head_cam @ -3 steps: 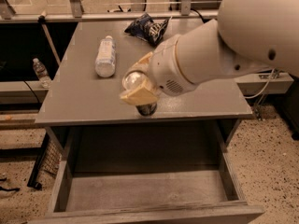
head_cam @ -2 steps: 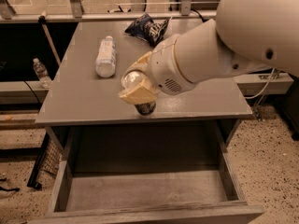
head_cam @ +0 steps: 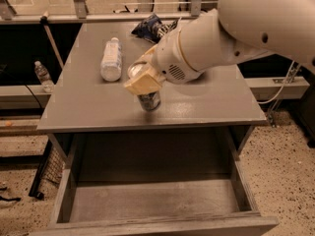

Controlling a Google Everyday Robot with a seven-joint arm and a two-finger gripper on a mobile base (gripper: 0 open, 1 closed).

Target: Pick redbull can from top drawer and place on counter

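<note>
Slowly my claw (head_cam: pixel 144 85) is sliding a little back with the redbull can (head_cam: pixel 149 103). I am holding the can by its top, just above the counter (head_cam: pixel 211 102), behind the open top drawer (head_cam: pixel 147 200).

We see dim, warm light from above: the white arm (head_cam: pixel 256 18) glares brightest, the gripper (head_cam: pixel 146 85) above the counter (head_cam: pixel 78 107) throws a soft shadow, the top drawer (head_cam: pixel 147 200) sits darker.

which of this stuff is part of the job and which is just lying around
Job: redbull can in the gripper, just above the counter; open top drawer.
Lying about: water bottle, dark snack bag.
</note>
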